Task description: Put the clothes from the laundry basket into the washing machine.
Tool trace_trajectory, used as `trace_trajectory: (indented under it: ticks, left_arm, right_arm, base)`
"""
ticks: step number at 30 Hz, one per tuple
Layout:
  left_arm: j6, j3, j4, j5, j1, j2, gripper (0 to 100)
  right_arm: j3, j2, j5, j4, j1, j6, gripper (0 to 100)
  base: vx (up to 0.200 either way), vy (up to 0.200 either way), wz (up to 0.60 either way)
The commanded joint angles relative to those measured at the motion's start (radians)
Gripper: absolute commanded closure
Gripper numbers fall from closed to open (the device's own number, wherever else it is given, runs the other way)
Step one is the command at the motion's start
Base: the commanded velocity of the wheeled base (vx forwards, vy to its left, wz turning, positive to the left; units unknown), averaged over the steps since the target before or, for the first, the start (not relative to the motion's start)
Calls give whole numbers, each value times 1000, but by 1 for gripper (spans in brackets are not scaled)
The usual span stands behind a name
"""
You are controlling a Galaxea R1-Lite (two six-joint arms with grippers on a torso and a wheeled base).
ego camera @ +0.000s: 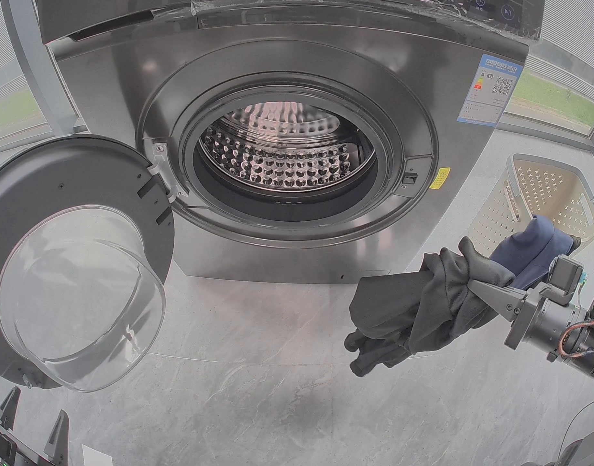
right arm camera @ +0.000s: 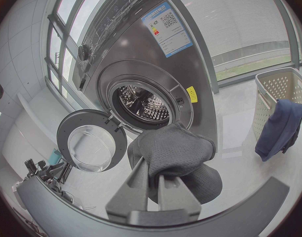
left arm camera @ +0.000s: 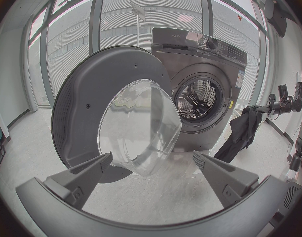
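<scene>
One garment in hand, drum (ego camera: pixel 284 163) empty
Right gripper (ego camera: pixel 481 289), fingers pinched onto a dark grey mesh garment (ego camera: pixel 413 305), holds it above the floor (ego camera: pixel 245 370) off the washing machine (ego camera: pixel 439 85)'s front right corner. A navy garment (ego camera: pixel 530 247) drapes the laundry basket (ego camera: pixel 549 189) rim, awaiting loading. Left gripper (left arm camera: pixel 151 157) gapes wide, empty.

Head cam down, close to washing machine (ego camera: pixel 290 163), wrist cams farther, same front
</scene>
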Motion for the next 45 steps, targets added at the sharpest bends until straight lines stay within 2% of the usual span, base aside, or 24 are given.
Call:
trace_trajectory:
  ticks: [1,5,7,15,20,22,24,25,27,34,40,42,43,45]
  left_arm:
    - [0,16,0,1,0,-12,0]
    - [0,16,0,1,-1,-12,0]
    - [0,16,0,1,0,-12,0]
    - [2,16,0,1,-1,-12,0]
    - [14,18,-2,4,0,-12,0]
    - [35,18,0,5,5,-14,0]
    - [31,18,0,5,3,-14,0]
    - [29,18,-2,5,3,-14,0]
    - [32,18,0,5,2,-15,0]
    - [38,18,0,2,3,-14,0]
    - [45,18,-2,-4,0,-11,0]
    - [57,18,-3,-4,3,-17,0]
    - [72,18,-8,-5,3,-17,0]
    - [72,-1,-43,-5,5,-17,0]
  right_arm:
    - [0,-3,-32,3,1,-14,100]
    - [0,-1,-160,13,16,-75,100]
    - [-1,-1,-182,12,28,-75,100]
    - [-6,8,-193,12,80,-80,100]
    - [-30,30,-197,12,117,-85,100]
    - [-52,60,-269,-2,148,-120,100]
    - [-81,94,-326,-4,179,-129,100]
    - [-99,108,-349,-4,197,-126,100]
    - [-130,131,-368,-10,234,-124,100]
    - [-221,206,-368,-68,301,-132,100]
    - [-265,247,-366,-71,320,-132,100]
    - [-280,270,-366,-77,330,-123,100]
    - [-288,286,-366,-92,335,-121,100]
    - [-299,321,-364,-139,341,-123,100]
  base:
    - [0,200,0]
    - [0,200,0]
    - [0,200,0]
    - [0,0,0]
    - [0,0,0]
    - [0,0,0]
    - [0,0,0]
    - [0,0,0]
    - [0,0,0]
    - [0,0,0]
    - [0,0,0]
    - [0,0,0]
    - [0,0,0]
    - [0,0,0]
